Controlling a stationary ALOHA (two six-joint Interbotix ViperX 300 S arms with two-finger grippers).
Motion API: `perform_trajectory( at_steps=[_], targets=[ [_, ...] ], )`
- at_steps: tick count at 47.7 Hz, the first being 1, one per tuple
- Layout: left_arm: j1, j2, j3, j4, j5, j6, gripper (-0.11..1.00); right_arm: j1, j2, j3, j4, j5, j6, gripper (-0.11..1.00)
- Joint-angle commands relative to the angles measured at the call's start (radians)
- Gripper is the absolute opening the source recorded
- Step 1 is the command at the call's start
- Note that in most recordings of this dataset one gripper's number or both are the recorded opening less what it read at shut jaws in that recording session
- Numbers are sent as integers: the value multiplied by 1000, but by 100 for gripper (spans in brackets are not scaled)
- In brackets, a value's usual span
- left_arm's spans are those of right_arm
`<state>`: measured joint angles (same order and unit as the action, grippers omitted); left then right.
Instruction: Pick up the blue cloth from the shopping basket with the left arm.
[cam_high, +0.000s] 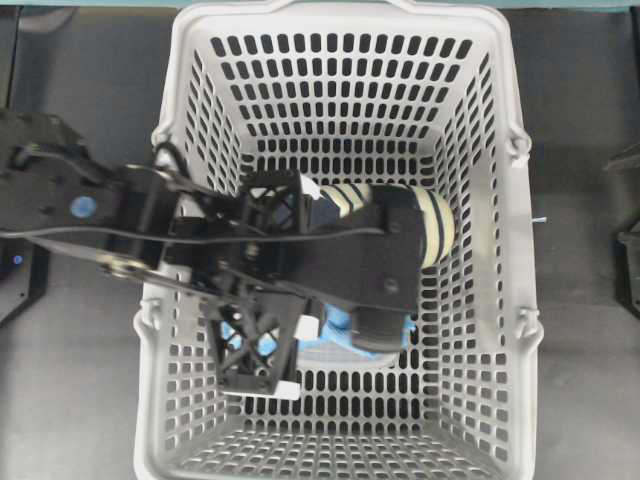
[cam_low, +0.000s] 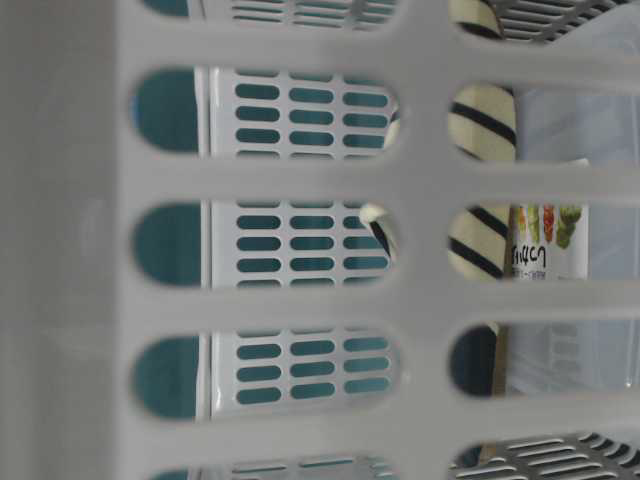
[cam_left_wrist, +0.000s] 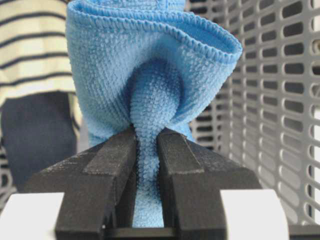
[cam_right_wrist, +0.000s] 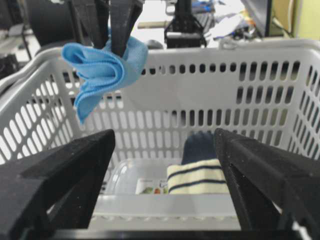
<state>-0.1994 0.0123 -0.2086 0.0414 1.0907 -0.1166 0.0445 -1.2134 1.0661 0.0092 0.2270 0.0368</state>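
Note:
The blue cloth (cam_left_wrist: 150, 65) is pinched as a bunched fold between the fingers of my left gripper (cam_left_wrist: 147, 135). In the right wrist view the cloth (cam_right_wrist: 102, 70) hangs from the left gripper (cam_right_wrist: 114, 30) at about the height of the far rim of the shopping basket (cam_right_wrist: 210, 55). From overhead, the left arm reaches over the basket (cam_high: 520, 250), and only a bit of cloth (cam_high: 338, 325) shows under its wrist. My right gripper (cam_right_wrist: 165, 132) is open and empty, facing the basket from outside it.
A navy and cream striped slipper (cam_high: 435, 225) lies in the basket and also shows in the right wrist view (cam_right_wrist: 195, 177). A clear plastic container (cam_right_wrist: 145, 182) with a printed label lies under it. The basket's slotted walls (cam_left_wrist: 280, 100) stand close around.

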Motion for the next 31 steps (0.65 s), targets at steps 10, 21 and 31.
perform_trajectory(
  at_steps=[10,21,31],
  targets=[
    [-2,-83,63,5,-60,9,9,-11,15,-6,-2,-23,5,77],
    [0,-92,81,5,-115,11,9,-12,15,-6,0,-23,6,77],
    [0,-92,83,5,-115,11,9,-12,15,-5,3,-23,8,77]
  ],
)
